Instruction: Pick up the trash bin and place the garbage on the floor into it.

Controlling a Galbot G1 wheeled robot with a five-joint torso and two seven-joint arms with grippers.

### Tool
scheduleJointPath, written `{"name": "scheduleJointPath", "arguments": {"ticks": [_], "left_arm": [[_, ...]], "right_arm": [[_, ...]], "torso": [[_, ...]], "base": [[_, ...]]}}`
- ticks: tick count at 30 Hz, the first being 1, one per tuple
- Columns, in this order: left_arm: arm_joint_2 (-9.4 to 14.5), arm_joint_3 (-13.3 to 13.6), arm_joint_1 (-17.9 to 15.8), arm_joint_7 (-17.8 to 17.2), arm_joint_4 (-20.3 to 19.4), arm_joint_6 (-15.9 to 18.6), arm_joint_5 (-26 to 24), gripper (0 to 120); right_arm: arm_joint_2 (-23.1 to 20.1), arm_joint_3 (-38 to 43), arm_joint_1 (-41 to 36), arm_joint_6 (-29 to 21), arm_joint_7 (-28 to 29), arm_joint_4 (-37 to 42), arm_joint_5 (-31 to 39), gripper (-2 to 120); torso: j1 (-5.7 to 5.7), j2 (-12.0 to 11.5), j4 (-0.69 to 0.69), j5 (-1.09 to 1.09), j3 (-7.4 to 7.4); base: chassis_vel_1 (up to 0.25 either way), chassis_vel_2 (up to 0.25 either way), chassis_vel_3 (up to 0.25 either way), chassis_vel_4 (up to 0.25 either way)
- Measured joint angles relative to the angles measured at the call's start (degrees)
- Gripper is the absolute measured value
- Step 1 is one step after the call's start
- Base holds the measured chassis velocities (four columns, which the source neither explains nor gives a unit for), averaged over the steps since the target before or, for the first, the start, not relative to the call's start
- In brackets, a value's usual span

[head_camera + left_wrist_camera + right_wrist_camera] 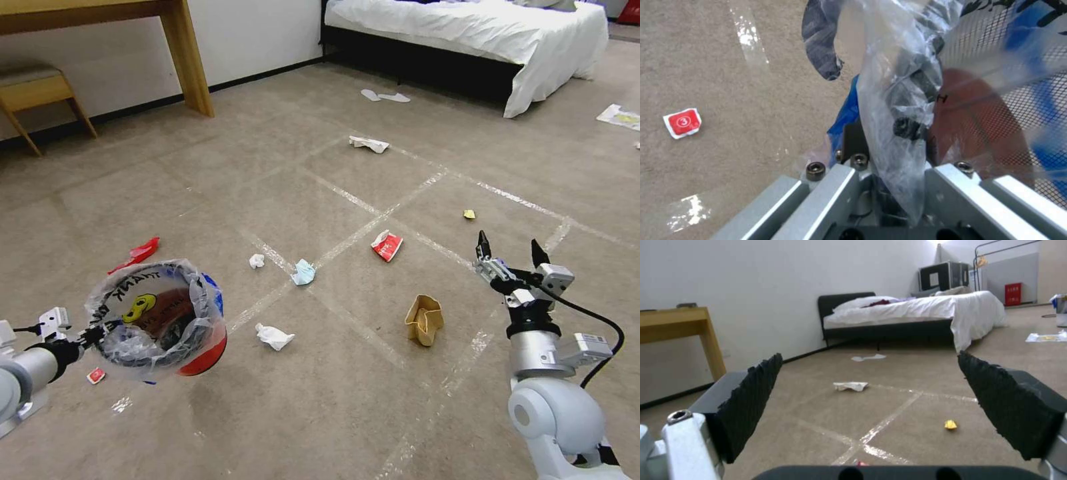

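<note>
My left gripper (93, 332) is shut on the rim of the red trash bin (160, 320), holding it tilted above the floor (333, 400). The left wrist view shows the bin (978, 110) and its crinkly bag pinched in the gripper (889, 133). My right gripper (508, 251) hovers open and empty, right of the brown paper bag (424, 320). Garbage lies scattered: white tissues (273, 337), a light-blue mask (304, 272), a red-white wrapper (387, 245), a red wrapper (137, 254), a small red packet (96, 376), and a yellow scrap (469, 214) ahead of the right gripper (869, 355).
A bed (467, 33) with white bedding stands at the far right. At the far left are a wooden table leg (187, 60) and a stool (33, 87). White slippers (385, 97) and crumpled paper (369, 143) lie near the bed.
</note>
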Motion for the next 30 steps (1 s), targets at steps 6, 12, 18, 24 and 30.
{"name": "scheduleJointPath", "arguments": {"ticks": [6, 12, 18, 24, 30], "left_arm": [[0.06, -0.07, -0.02, 0.02, 0.35, 0.00, 0.06, 0], [0.05, -0.07, -0.02, 0.04, 0.54, 0.00, 0.22, 0], [0.20, 0.59, -0.50, 0.05, 0.85, 0.00, 0.31, 0], [0.30, 0.80, -0.47, 0.06, 1.06, 0.00, 0.34, 0], [0.10, 0.43, 0.01, -0.03, 0.90, 0.00, 0.39, 0]], "right_arm": [[0.09, -0.19, 0.42, -0.27, 0.39, -0.38, -0.33, 100], [0.16, -1.15, 1.59, -4.92, 3.71, -0.69, 0.27, 100], [-0.41, -4.31, 6.10, -16.15, 13.91, -4.12, 6.25, 100], [-0.45, -9.51, 12.84, -24.91, 23.36, -14.69, 15.03, 100], [3.16, -15.51, 20.94, -28.19, 29.50, -30.37, 20.83, 100]], "torso": [[0.00, 0.00, 0.00, 0.00, 0.00], [0.00, 0.00, 0.00, 0.00, 0.00], [0.00, 0.00, 0.00, 0.00, 0.00], [-0.01, 0.00, -0.01, 0.01, 0.01], [0.00, 0.00, 0.01, 0.00, 0.01]], "base": [[0.000, 0.000, 0.000, 0.000], [0.000, 0.000, 0.000, 0.000], [0.000, 0.000, 0.000, 0.000], [0.000, 0.000, 0.000, 0.000], [0.000, 0.000, 0.000, 0.000]]}}
